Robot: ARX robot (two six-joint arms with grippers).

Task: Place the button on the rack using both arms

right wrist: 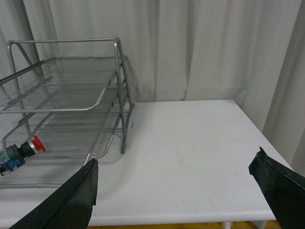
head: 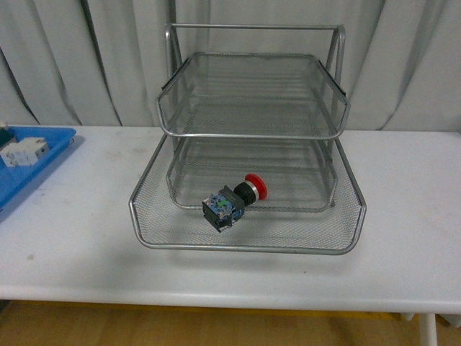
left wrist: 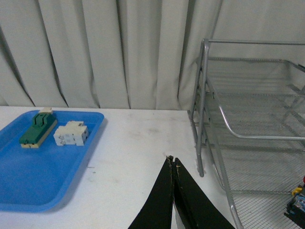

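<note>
Front view shows button [head: 234,200] in rack [head: 245,249]; only wrist views show left gripper [left wrist: 172,161] pinched empty, right gripper [right wrist: 176,157] gaping.

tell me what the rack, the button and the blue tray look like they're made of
The rack looks like metal: a silver tubular frame and fine see-through wire mesh with a dull sheen.
The button is probably plastic: a smooth red cap, black collar and dark blocky base, though it is too small to be sure.
The blue tray is likely moulded plastic: an even blue, a smooth surface and a rounded raised rim.
</note>
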